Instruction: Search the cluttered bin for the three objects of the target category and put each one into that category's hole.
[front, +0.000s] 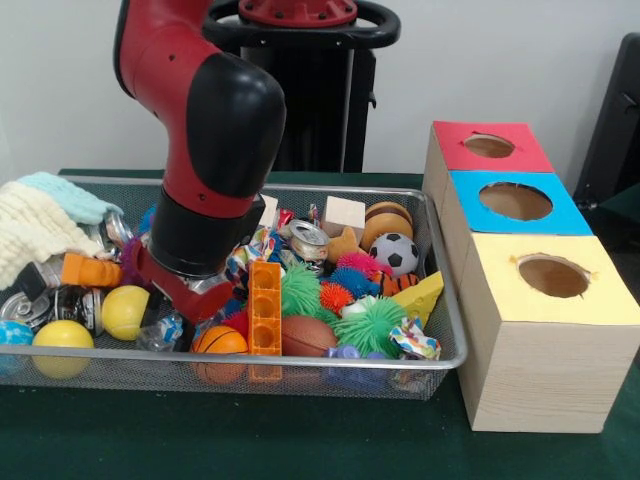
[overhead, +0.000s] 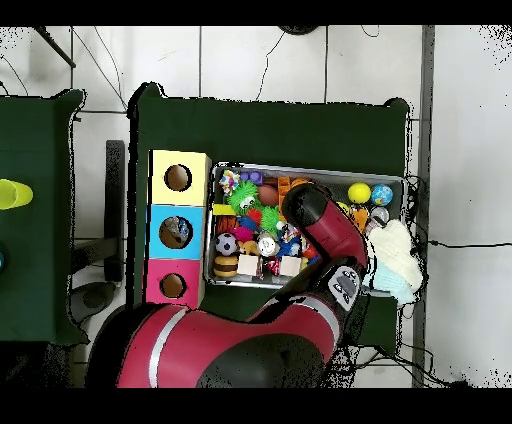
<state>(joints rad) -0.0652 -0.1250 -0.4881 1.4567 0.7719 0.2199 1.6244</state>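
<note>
The silver wire mesh bin (front: 300, 360) is full of toys and also shows in the overhead view (overhead: 310, 170). My gripper (front: 185, 305) is down in the bin's left half, among the clutter, mostly hidden by my red and black wrist. A crinkled clear plastic piece with blue (front: 163, 330), perhaps a water bottle, lies between my fingers; I cannot tell whether it is held. The red-topped box's round hole (front: 489, 146) is at the far right, empty; in the overhead view it (overhead: 173, 286) is left of the bin. In the overhead view my arm (overhead: 320, 225) covers the gripper.
The blue-topped box (front: 516, 201) and the yellow-topped box (front: 553, 276) stand in line with the red one. A white and pale blue cloth (front: 40, 220) hangs over the bin's left end. Yellow balls (front: 125, 312), an orange block (front: 265, 305), a silver can (front: 306, 240) and a football (front: 398, 253) crowd the bin.
</note>
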